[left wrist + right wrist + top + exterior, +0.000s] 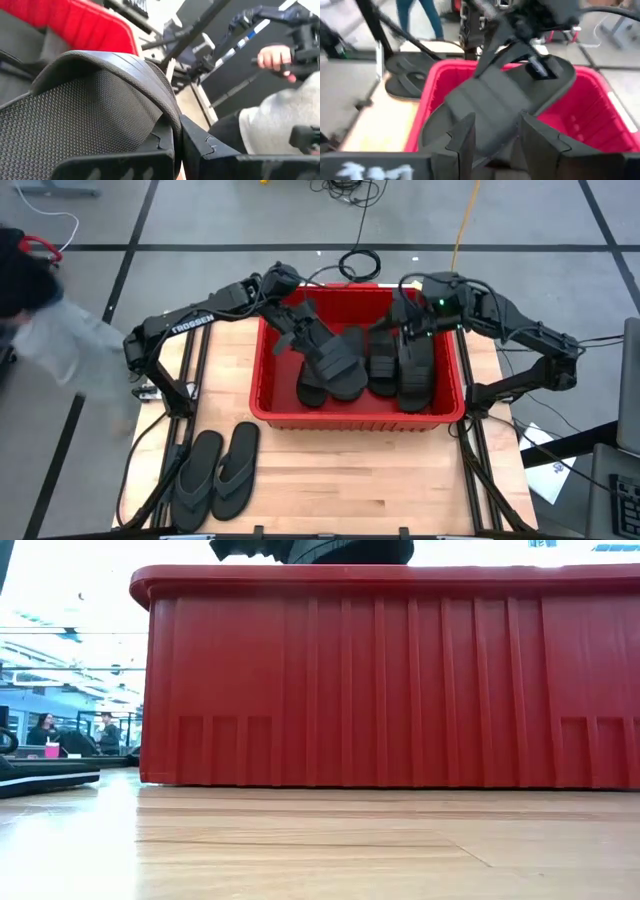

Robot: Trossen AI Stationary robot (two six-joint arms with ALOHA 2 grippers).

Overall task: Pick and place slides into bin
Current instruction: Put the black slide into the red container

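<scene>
On the counter (pixel 330 470) left of centre, two flip-flops (pixel 215 475) wait outside the bin (pixel 357 418). My left tool (pixel 290 330) is clenched on a slide (pixel 318 345) over the bin; letting go early could tip it across the pile. My right tool (pixel 405 330) is part open above the bin, facing the slide my left tool holds; its fingers could snag the strap.
</scene>
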